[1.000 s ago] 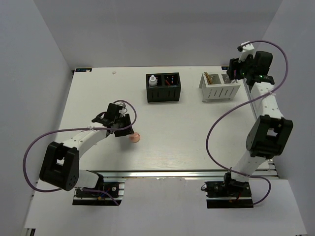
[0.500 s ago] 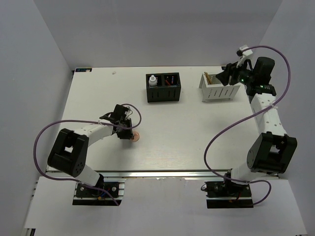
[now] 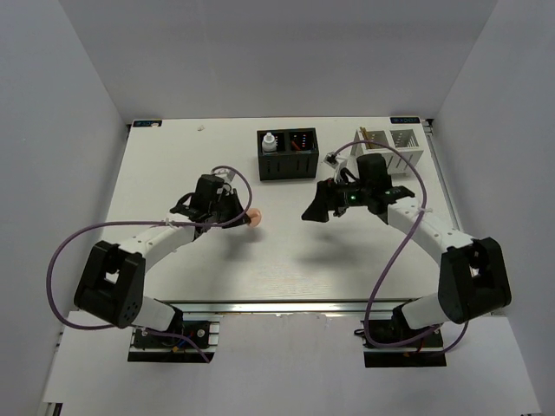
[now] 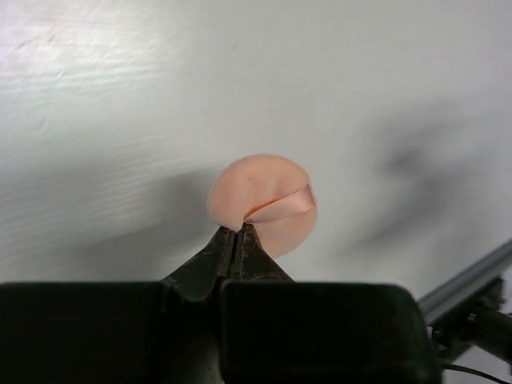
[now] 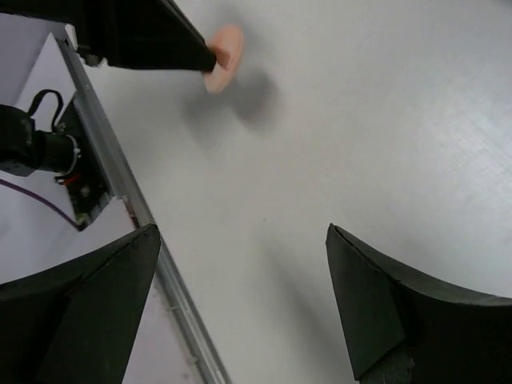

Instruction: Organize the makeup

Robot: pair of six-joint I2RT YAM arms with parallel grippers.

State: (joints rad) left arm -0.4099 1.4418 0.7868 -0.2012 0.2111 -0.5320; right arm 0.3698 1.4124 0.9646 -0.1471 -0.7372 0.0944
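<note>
In the left wrist view, my left gripper (image 4: 238, 232) is shut on the edge of a small round pink disc (image 4: 264, 200), which is held a little above the white table. From the top, the disc (image 3: 254, 217) sits at the left gripper's (image 3: 245, 217) tip, left of the table's middle. My right gripper (image 3: 310, 212) stands wide open with nothing between its fingers, pointing left toward the disc (image 5: 224, 54). A white bottle (image 3: 270, 141) and thin dark pencils (image 3: 301, 140) stand in the black box. Thin tan sticks (image 3: 366, 136) stand in the white slotted box.
The black two-compartment box (image 3: 289, 165) stands at the back centre and the white slotted box (image 3: 392, 160) at the back right. A metal rail (image 5: 128, 192) runs along the table's near edge. Grey walls close in both sides.
My left gripper has shut on the pink disc and lifted it up and to the right. The right arm swung from the white slotted box to the table's middle and opened wider.
</note>
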